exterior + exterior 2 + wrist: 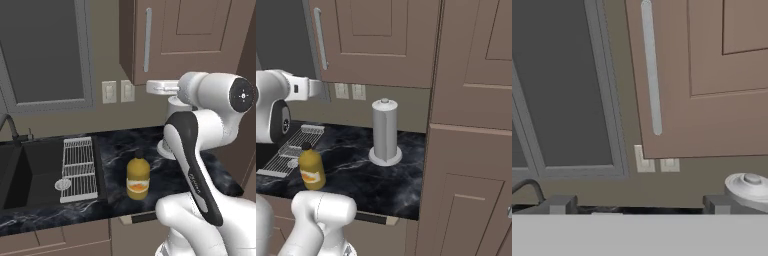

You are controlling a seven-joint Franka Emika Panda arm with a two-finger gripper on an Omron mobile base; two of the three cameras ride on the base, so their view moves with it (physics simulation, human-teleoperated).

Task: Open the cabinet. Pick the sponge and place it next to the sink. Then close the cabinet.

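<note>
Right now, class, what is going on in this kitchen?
A white robot arm is facing the wall cabinet, whose door is shut. Its gripper is open and holds nothing, with the cabinet's silver bar handle ahead of it and not yet touched. On the dark counter stand a yellow-orange bottle and a paper towel roll, with the sink and its white wire rack alongside. No sponge is out.

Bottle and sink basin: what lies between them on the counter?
In the left base view, the white wire rack lies between the bottle and the sink.
</note>
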